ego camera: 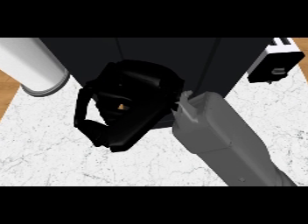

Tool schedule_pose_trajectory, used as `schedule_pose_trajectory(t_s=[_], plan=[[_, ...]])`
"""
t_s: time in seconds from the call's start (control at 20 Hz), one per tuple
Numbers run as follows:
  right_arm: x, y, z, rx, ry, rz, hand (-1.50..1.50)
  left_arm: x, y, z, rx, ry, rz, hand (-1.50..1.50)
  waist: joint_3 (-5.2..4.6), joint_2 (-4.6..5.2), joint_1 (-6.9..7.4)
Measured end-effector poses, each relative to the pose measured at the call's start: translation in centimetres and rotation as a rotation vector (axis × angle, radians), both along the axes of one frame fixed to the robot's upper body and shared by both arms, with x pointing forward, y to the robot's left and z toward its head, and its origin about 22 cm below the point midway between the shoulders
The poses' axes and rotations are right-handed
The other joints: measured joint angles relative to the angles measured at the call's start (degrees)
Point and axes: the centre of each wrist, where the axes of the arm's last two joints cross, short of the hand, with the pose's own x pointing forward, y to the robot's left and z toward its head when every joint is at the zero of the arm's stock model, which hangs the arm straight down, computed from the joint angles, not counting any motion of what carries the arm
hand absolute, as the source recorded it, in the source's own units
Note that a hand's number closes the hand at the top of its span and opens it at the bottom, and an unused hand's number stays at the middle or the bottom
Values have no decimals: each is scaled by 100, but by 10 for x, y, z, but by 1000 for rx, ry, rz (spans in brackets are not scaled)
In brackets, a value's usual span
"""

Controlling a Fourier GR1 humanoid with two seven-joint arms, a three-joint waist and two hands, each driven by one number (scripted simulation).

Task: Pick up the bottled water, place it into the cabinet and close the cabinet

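Observation:
My right hand hangs raised in the middle of the head view, in front of the dark cabinet. Its fingers and thumb are curled into a ring. Inside that curl only a small tan bit of the bottled water shows, and the hand hides the rest. The grey right forearm comes in from the lower right. The cabinet's dark face fills the top middle, with thin vertical seams on it. My left hand does not show.
A large white cylinder with a grey rim stands at the back left. A black and white boxy object sits at the back right beside the cabinet. White marble counter spreads below, with wooden floor at both sides.

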Motion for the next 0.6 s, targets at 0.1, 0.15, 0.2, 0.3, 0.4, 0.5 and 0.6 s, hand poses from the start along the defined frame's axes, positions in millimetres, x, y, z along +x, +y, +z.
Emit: schedule_pose_trajectory(t_s=[0.1, 0.15, 0.2, 0.3, 0.4, 0.5, 0.6], plan=[[13, -5, -2, -1, 7, -27, 150, -2, 3, -2, 6, -2, 3, -150, -2, 2, -17], [19, -12, -7, 2, 10, -46, 150, -2, 3, -2, 7, -5, 8, -150, -3, 2, -29], [25, -15, -11, 5, 10, -64, 150, -2, 3, -2, 7, -4, 10, -150, -2, 4, -34], [32, -21, -16, 15, 1, -98, 150, -5, 2, -2, 3, -1, 12, -150, -8, -7, -40], [39, -23, -21, 23, -43, -106, 150, -6, 3, 1, 3, 1, 5, -150, -18, -28, -21], [43, -26, -22, 24, -79, -101, 150, -6, 1, -1, -2, 3, 1, -150, -40, -34, -16], [45, -26, -25, 26, -119, -110, 150, -7, 2, 0, -4, 4, 1, -150, -44, -51, -13]])
